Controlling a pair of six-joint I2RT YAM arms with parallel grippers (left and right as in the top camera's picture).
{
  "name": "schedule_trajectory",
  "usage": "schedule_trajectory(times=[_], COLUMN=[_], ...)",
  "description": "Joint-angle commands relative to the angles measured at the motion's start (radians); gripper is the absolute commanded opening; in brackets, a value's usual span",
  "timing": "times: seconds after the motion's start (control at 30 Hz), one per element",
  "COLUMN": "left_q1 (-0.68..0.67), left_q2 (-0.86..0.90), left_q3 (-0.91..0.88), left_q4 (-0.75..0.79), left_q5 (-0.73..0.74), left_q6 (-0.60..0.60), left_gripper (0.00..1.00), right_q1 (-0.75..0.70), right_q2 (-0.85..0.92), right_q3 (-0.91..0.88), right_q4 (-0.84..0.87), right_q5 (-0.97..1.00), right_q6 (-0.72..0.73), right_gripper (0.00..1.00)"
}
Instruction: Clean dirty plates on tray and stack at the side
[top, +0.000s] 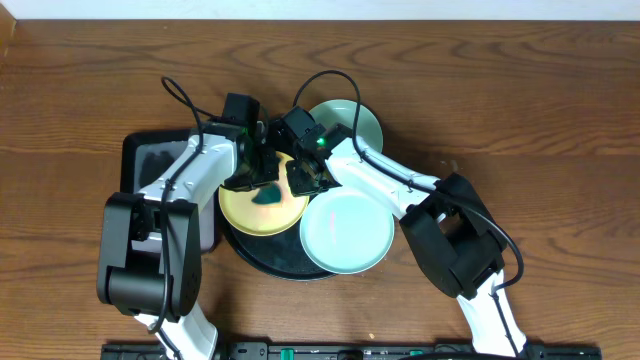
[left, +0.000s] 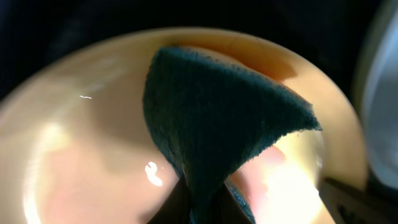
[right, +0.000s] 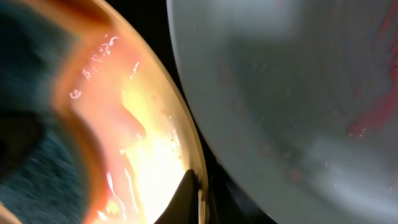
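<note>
The pale yellow round plastic plate (top: 250, 215) is carried on the large round black tray (top: 268, 266) near the tabletop's middle, directly beneath the teal sponge (left: 217, 130) pinched in the left fingers (left: 166, 211). Its rim toward the right edge is met by the right fingers (right: 188, 196); whether it is clamped cannot be told.

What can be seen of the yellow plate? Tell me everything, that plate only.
The yellow plate is round, shallow and pale, glossy like plastic, with a raised rim. It lies flat on the left part of the black tray. The teal sponge, pinched by the left gripper, presses on its middle. A fingertip of the right gripper sits at its right rim. A mint plate lies close to that rim; contact cannot be told.
</note>
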Motion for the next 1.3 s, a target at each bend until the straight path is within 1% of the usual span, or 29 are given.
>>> schedule_trajectory(times=[0.0, 0.27, 0.43, 0.5, 0.57, 0.6, 0.63, 0.73, 0.87, 1.07, 1.27], left_q1=[0.021, 0.029, 0.075, 0.103, 0.135, 0.152, 0.179, 0.233, 0.314, 0.396, 0.422], left_q2=[-0.002, -0.089, -0.146, -0.170, -0.193, -0.202, -0.214, -0.225, -0.225, -0.225, -0.225], left_q3=[0.056, 0.195, 0.270, 0.282, 0.282, 0.282, 0.282, 0.282, 0.282, 0.282, 0.282], left_q4=[-0.032, -0.215, -0.339, -0.375, -0.406, -0.420, -0.439, -0.462, -0.468, -0.462, -0.462], left_q5=[-0.209, -0.209, -0.208, -0.208, -0.208, -0.208, -0.208, -0.209, -0.209, -0.209, -0.209], left_q6=[-0.068, -0.072, -0.072, -0.071, -0.067, -0.053, -0.031, -0.001, 0.009, 0.009, 0.009], left_gripper=[0.07, 0.08, 0.07, 0.07, 0.07, 0.07, 0.08, 0.07, 0.07, 0.07, 0.08], right_q1=[0.003, 0.002, 0.002, 0.002, 0.002, 0.002, 0.002, 0.002, 0.001, 0.016, 0.016], right_q2=[0.045, 0.045, 0.045, 0.045, 0.045, 0.045, 0.045, 0.039, -0.004, -0.105, -0.167], right_q3=[-0.008, -0.026, -0.041, -0.045, -0.045, -0.045, -0.045, -0.041, -0.008, 0.002, 0.002], right_q4=[-0.013, -0.009, 0.003, 0.011, 0.012, 0.012, 0.011, 0.010, 0.008, 0.008, -0.008], right_q5=[0.025, 0.025, 0.025, 0.025, 0.025, 0.025, 0.025, 0.008, -0.021, 0.069, 0.133], right_q6=[-0.006, -0.005, -0.005, -0.006, -0.007, -0.023, -0.038, -0.061, -0.145, -0.164, -0.191], right_gripper=[0.03, 0.04, 0.08, 0.12, 0.11, 0.08, 0.01, 0.01, 0.01, 0.01, 0.01])
